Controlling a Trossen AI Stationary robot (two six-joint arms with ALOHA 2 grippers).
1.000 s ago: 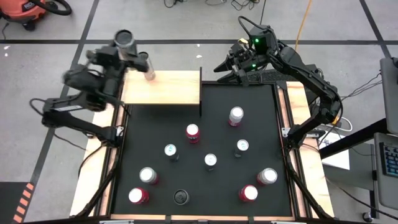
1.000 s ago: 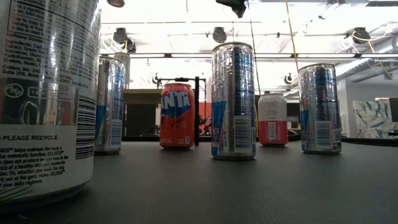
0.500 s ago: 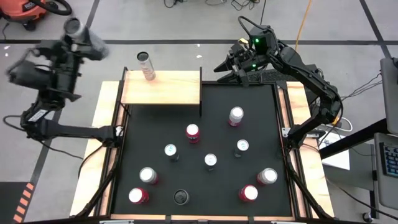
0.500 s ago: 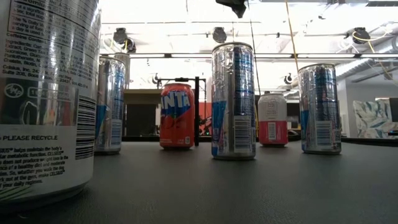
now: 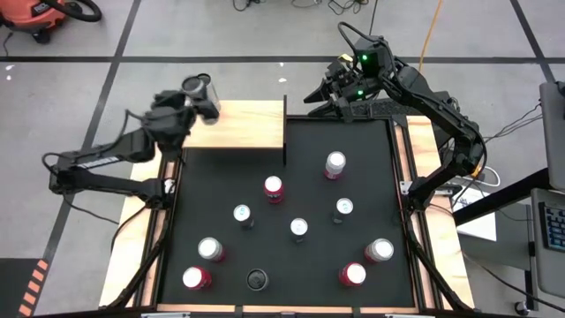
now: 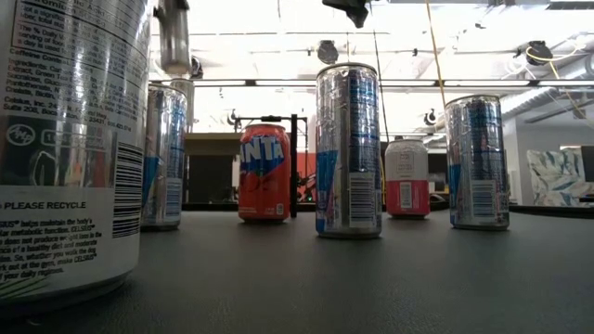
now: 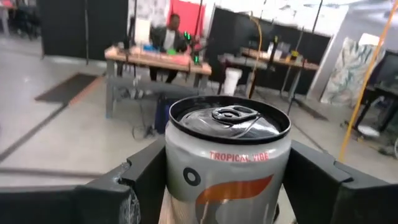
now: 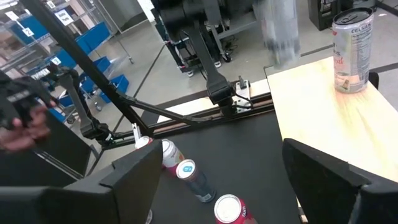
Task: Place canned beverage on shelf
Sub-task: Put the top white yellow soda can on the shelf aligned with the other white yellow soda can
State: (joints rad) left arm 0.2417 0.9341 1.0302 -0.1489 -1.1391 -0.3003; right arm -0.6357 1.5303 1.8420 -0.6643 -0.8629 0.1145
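Behind the table, the left wrist view shows a room with desks and a seated person [image 7: 166, 34], which the high view does not. Between the left gripper's [image 5: 199, 95] two fingers [image 7: 146, 180] sits a silver can [image 7: 227, 158], gripped on both sides, over the wooden shelf [image 5: 250, 126]. Near the table's far edge the right gripper [image 5: 328, 91] waits with fingers apart, and its wrist view shows another can [image 8: 351, 50] standing on the shelf.

A silver can [image 7: 227, 168] with an orange swoosh, pale grained wooden shelf [image 5: 247, 125], seemingly black mat [image 5: 291, 185].
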